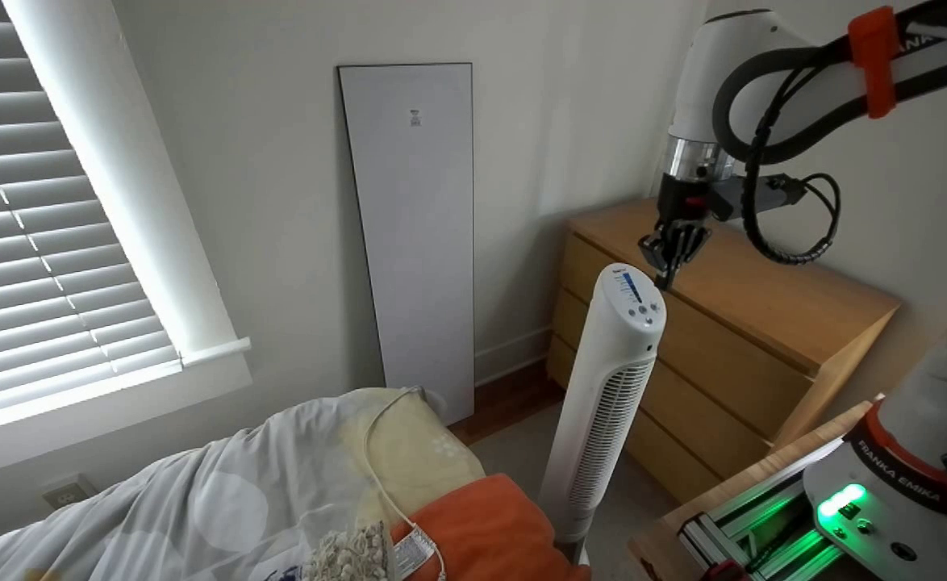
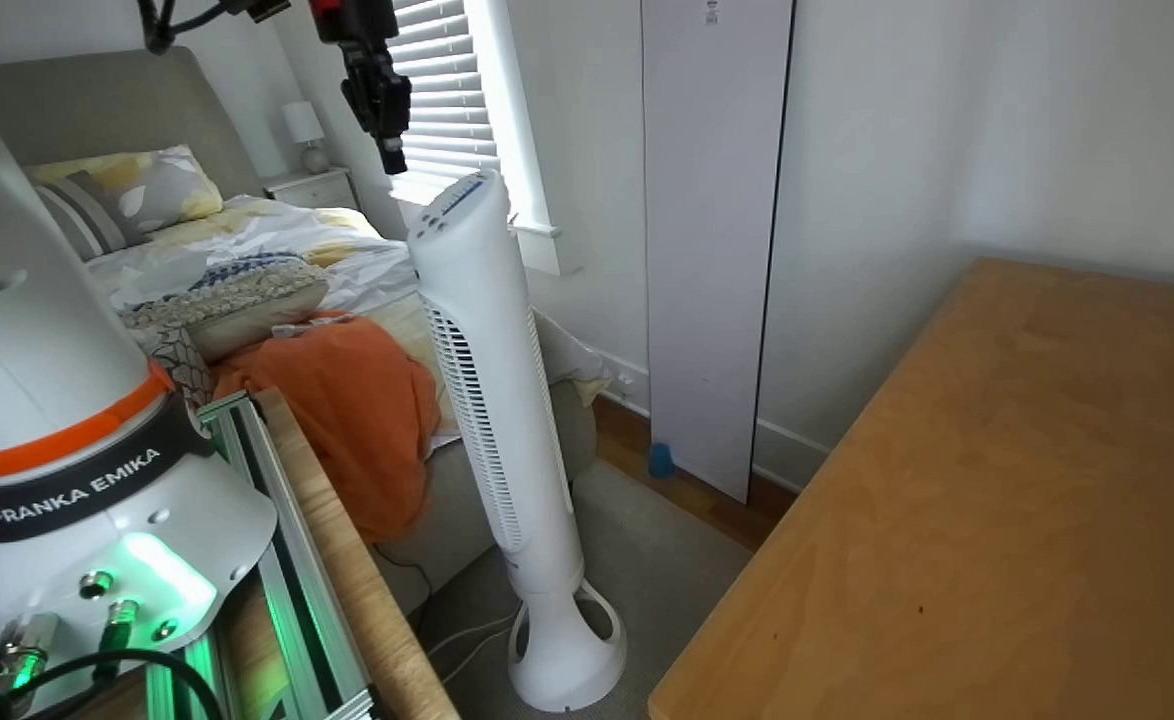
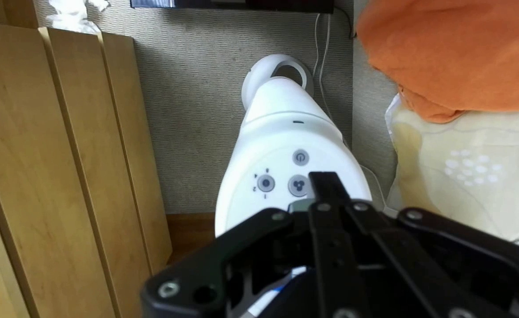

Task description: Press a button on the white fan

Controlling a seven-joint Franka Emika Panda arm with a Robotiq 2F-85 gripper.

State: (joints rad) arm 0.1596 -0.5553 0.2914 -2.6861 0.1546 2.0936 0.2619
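Note:
The tall slim white fan (image 1: 602,387) stands upright in both exterior views (image 2: 487,380), with a slanted control panel on top. In the wrist view the fan (image 3: 286,128) shows a power button (image 3: 300,157), a timer button (image 3: 265,183) and a button with a fan-blade mark (image 3: 298,185). My gripper (image 3: 323,181) is shut and empty, its fingertips overlapping part of the panel there and hiding its lower part. In both exterior views the gripper (image 1: 664,281) points down close to the fan's top; in an exterior view its tip (image 2: 393,160) is above and apart from the panel.
A wooden dresser (image 1: 732,323) stands close beside the fan. A bed with an orange blanket (image 2: 347,420) is on the fan's other side. A flat white panel (image 1: 417,226) leans on the wall. White cables (image 3: 323,57) lie on the floor near the fan's base.

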